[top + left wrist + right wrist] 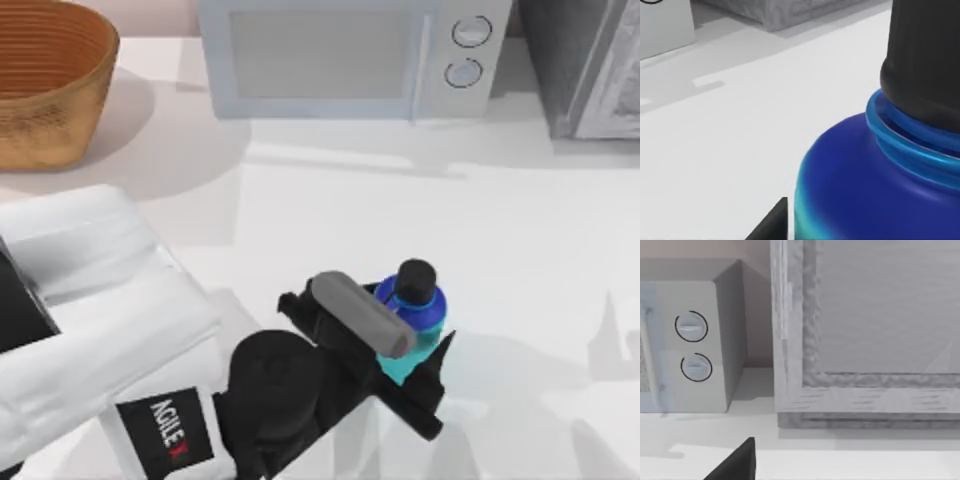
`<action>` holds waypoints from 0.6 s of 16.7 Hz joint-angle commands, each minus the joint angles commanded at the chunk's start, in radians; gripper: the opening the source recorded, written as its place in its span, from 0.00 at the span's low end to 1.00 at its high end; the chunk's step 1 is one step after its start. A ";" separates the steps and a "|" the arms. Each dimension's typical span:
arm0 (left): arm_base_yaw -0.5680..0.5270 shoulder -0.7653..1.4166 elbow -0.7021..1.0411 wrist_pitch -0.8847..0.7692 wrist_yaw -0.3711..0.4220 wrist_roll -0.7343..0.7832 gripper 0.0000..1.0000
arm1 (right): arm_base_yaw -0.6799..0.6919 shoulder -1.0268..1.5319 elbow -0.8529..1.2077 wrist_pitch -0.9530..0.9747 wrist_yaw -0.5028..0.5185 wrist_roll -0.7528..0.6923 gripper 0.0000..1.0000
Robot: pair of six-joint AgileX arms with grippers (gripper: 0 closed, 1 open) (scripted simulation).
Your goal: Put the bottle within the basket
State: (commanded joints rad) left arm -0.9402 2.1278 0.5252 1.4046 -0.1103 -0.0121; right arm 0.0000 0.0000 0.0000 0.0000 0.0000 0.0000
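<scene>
Two fingers of the left gripper stand on either side of the bottle, which sits upright on the tabletop toward its near edge, a little right of the middle. From above, one black finger runs along the bottle's near-right side and the other reaches past its far-left side, so the jaws are spread around the cyan body; whether the pads already press on it I cannot tell, and the bottle looks to be resting on the tabletop, not lifted. The left wrist view bears this out: the dark blue shoulder and the black cap sit very close to the camera, with a black fingertip just beside the body. Going in low at the body makes sense, since the cap is narrow and round, while the wider body gives the pads something to bear on.

Beyond the bottle, a grey microwave stands along the far edge, and a pale textured cabinet fills the far right corner. The right wrist view looks at these two, with a dark fingertip of the right gripper at its lower margin; that arm appears parked, and its jaws cannot be judged.

Farthest from the bottle, the basket stands in the far left corner, well apart, mouth open upward. By my reading the grasp is the step in hand; the carry across to the basket remains.
</scene>
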 joint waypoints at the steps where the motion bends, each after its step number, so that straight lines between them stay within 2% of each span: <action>1: 0.000 0.000 0.000 0.000 0.000 0.000 0.55 | 0.000 0.000 0.000 0.000 0.000 0.000 1.00; 8: 0.000 0.000 0.000 0.000 0.000 0.000 0.02 | 0.000 0.000 0.000 0.000 0.000 0.000 1.00; 10: 0.000 0.000 0.000 0.000 0.000 0.000 0.00 | 0.000 0.000 0.000 0.000 0.000 0.000 1.00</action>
State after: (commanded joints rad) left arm -0.9402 2.1278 0.5252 1.4046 -0.1103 -0.0121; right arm 0.0000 0.0000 0.0000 0.0000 0.0000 0.0000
